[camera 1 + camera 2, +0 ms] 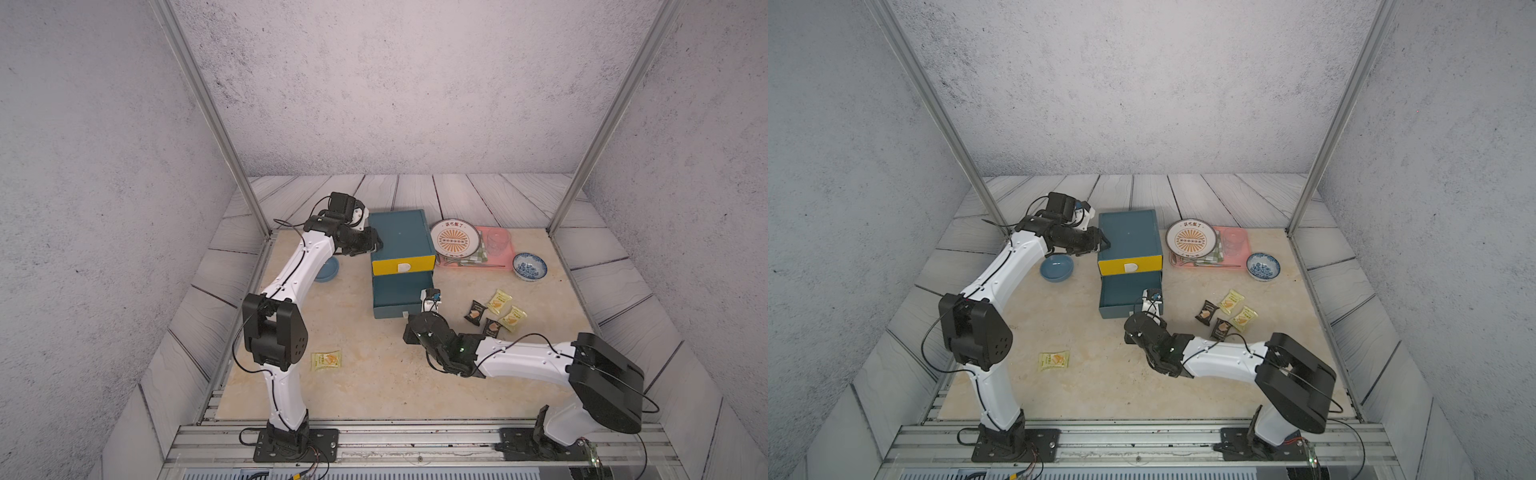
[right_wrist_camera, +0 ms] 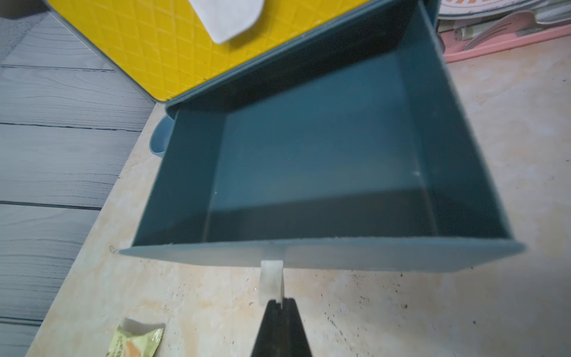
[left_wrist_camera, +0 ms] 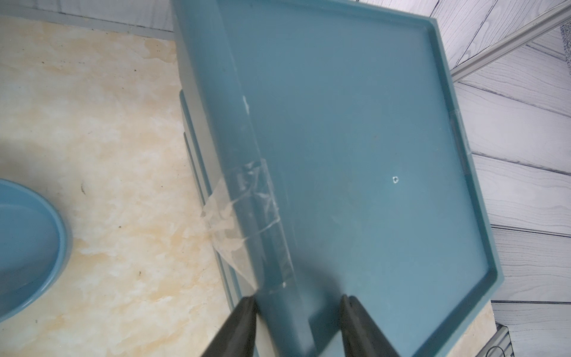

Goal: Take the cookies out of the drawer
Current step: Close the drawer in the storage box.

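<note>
Your right gripper (image 2: pixel 280 304) is pinched shut on the drawer (image 2: pixel 324 148) tab (image 2: pixel 272 279), likely to slide the emptied drawer. Your left gripper (image 3: pixel 298 304), half open, straddles the cabinet (image 1: pixel 400 237) edge to steady it. The cookies (image 1: pixel 494 313) lie outside, right of the drawer, with one packet (image 1: pixel 326 360) to its left.

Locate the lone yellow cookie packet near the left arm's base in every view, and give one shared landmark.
Top views: lone yellow cookie packet lies flat on the table, apart from the other packets, to the front-left of the open lower drawer.
Left wrist: not in it.
Right wrist: probably the packet at the bottom edge, cropped.
Landmark: the yellow drawer front.
</note>
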Robot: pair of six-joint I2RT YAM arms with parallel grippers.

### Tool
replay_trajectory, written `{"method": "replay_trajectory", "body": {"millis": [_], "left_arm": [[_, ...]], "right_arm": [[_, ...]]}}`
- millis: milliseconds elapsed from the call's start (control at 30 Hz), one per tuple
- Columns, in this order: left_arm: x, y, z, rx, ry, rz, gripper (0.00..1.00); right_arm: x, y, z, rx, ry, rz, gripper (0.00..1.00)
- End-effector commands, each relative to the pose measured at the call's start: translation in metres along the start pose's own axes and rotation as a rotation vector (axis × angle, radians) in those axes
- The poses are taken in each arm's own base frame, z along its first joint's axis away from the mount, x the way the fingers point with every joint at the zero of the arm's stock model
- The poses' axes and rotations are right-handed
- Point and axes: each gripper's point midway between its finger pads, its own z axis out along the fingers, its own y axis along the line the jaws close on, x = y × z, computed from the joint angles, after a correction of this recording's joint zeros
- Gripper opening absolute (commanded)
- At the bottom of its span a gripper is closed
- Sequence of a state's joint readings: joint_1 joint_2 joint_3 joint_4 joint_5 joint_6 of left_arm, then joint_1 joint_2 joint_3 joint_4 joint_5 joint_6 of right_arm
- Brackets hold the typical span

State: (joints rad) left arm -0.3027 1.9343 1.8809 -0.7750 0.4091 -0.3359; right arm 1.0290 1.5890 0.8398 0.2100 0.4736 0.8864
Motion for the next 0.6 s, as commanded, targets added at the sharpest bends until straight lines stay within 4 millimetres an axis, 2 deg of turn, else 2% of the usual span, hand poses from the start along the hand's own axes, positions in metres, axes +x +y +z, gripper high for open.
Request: {"method": "replay_trajectory", "body": {"millis": [0, 233, 567], "left_arm": [[0.09, 0.033, 0.046, -0.082, 0.337, -0.066, 0.48], [0.089, 0.031, 0.049, -0.068, 0.338, -0.074, 0.47], [0.086, 0.027, 0.055, -0.035, 0.341, -0.076, 0.47]], "right_arm": [[-0.026, 0.008, 0.014, -0.016, -0.078, 0.045, 0.0], [-0.061, 0.002, 0.032, -0.004, -0.128, 0.071, 0.0], [-0.08, -0.002, 0.078, -0.011, -0.092, 0.098, 0.0]]}}
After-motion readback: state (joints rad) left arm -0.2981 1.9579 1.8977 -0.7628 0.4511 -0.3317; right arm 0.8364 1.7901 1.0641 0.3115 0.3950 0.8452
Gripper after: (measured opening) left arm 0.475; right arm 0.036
